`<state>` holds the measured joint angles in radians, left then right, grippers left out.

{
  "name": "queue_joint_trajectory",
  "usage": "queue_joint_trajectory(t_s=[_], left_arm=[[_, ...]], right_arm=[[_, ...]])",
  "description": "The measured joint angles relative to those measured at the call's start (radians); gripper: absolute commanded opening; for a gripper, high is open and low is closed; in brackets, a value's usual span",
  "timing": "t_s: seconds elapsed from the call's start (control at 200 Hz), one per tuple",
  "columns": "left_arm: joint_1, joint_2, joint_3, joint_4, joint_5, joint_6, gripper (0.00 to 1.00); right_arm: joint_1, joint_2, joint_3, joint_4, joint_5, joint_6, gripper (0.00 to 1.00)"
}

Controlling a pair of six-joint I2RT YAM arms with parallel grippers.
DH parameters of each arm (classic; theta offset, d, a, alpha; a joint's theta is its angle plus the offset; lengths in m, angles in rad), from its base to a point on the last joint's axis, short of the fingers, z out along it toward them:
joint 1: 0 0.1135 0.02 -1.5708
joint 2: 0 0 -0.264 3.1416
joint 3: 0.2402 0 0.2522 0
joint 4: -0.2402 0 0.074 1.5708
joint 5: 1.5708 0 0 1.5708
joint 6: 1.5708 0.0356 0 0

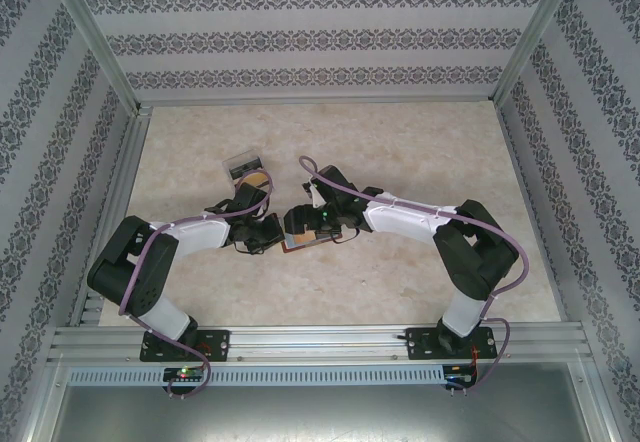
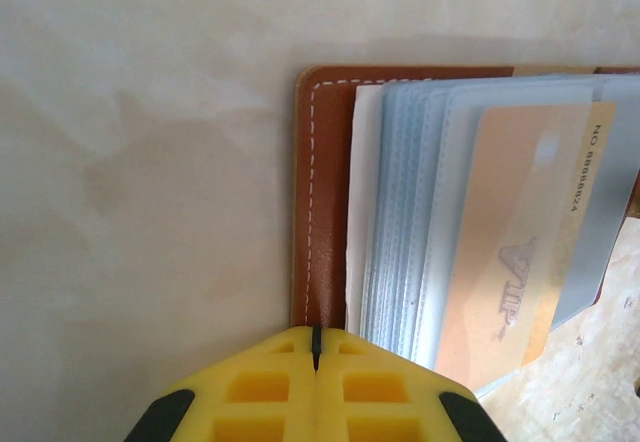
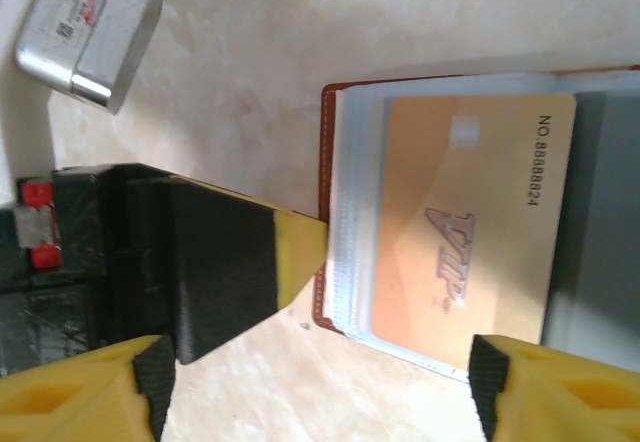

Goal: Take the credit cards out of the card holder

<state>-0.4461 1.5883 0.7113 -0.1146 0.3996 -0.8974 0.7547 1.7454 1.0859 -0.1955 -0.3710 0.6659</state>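
Note:
The card holder (image 1: 303, 243) lies open on the table between both arms, its brown stitched cover (image 2: 320, 192) under a stack of clear sleeves (image 2: 400, 222). An orange credit card (image 3: 470, 212) marked VIP sits in the top sleeve. My left gripper (image 2: 316, 334) is shut, and its yellow tips press on the brown cover's near edge. One of its fingers (image 3: 225, 262) touches the holder's side in the right wrist view. My right gripper (image 3: 325, 392) is open, with its fingers standing wide to either side of the corner of the sleeves and card.
A small box (image 1: 243, 166) with a label (image 3: 90, 27) rests on the table behind the left gripper. Patterned walls and metal frame posts (image 1: 95, 37) enclose the beige table (image 1: 420, 152). A metal rail (image 1: 320, 340) runs along the near edge.

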Motion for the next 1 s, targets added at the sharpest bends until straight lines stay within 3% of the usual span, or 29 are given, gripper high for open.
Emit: queue_joint_trajectory(t_s=[0.215, 0.42, 0.684, 0.914, 0.999], left_arm=[[0.0, 0.0, 0.0, 0.0, 0.0, 0.001, 0.0], [-0.008, -0.01, 0.001, -0.012, -0.016, 0.023, 0.0], [-0.013, -0.008, 0.013, -0.047, -0.023, 0.05, 0.0], [-0.013, 0.0, 0.021, -0.052, -0.019, 0.053, 0.0], [-0.013, 0.004, 0.025, -0.053, -0.017, 0.053, 0.0]], right_arm=[[0.0, 0.016, 0.021, -0.035, 0.043, -0.032, 0.68], [-0.02, 0.048, 0.026, -0.046, 0.055, -0.045, 0.43], [-0.084, 0.132, 0.042, -0.033, 0.006, -0.045, 0.4], [-0.102, 0.158, 0.053, -0.006, -0.054, -0.037, 0.26], [-0.11, 0.164, 0.053, 0.013, -0.081, -0.034, 0.25]])
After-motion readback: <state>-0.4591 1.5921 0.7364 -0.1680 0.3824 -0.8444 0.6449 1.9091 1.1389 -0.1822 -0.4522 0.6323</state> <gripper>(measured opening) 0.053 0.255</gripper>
